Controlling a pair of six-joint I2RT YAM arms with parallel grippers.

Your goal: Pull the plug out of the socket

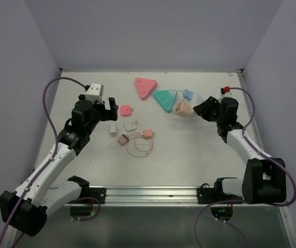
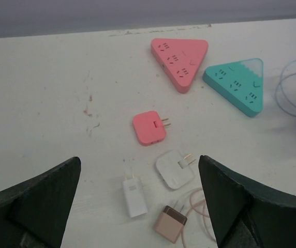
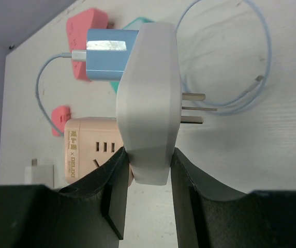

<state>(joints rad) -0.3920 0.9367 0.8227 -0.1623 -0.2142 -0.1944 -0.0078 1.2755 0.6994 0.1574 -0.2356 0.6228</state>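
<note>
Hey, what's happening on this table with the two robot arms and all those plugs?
The right gripper is clamped on a white adapter whose prongs stick out bare. A blue plug with a blue cable sits pushed into that adapter, so it has not been pulled off yet. The left gripper hangs open above a pink plug and a few other small loose plugs, holding nothing. A pink triangular power strip and a teal power strip lie farther back.

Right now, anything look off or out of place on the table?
Nothing spilled or broken. One oddity: the white adapter clamped in the right gripper has bare prongs sticking out sideways, with the blue plug plugged into it. Several loose plugs lie scattered below the open left gripper.
</note>
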